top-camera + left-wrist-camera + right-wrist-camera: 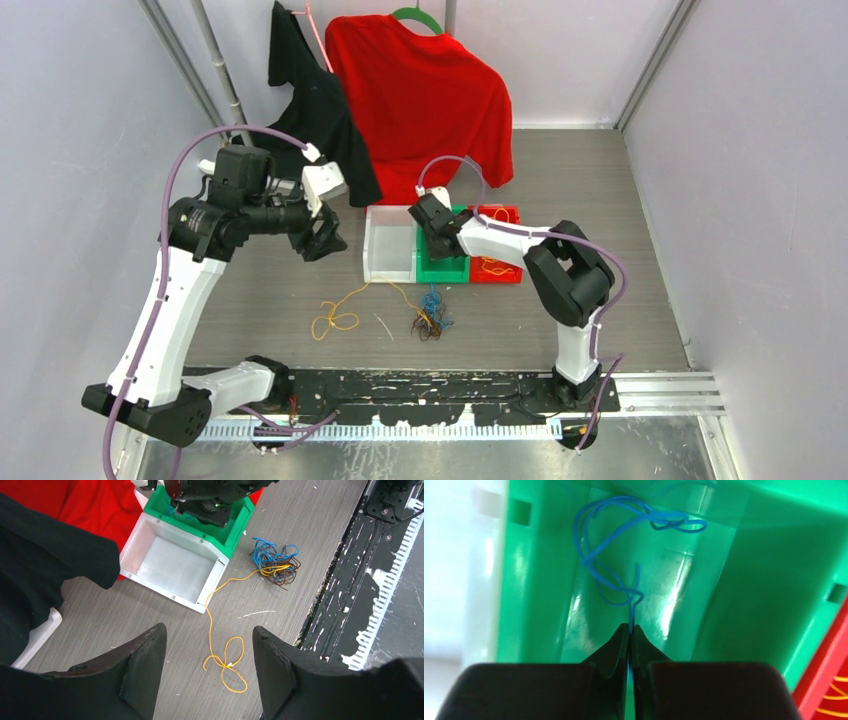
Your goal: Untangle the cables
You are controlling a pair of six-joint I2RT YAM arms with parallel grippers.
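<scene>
My right gripper reaches down into the green bin and is shut on a thin blue cable, whose loops lie on the bin floor ahead of the fingertips. A tangle of blue, brown and orange cables lies on the table in front of the bins. An orange-yellow cable runs left from it and ends in a loose loop. My left gripper hangs open high above that loop, empty.
A white bin stands left of the green one, and a red bin holding orange cables stands right of it. A red shirt and a black garment hang behind. A short white scrap lies on the table.
</scene>
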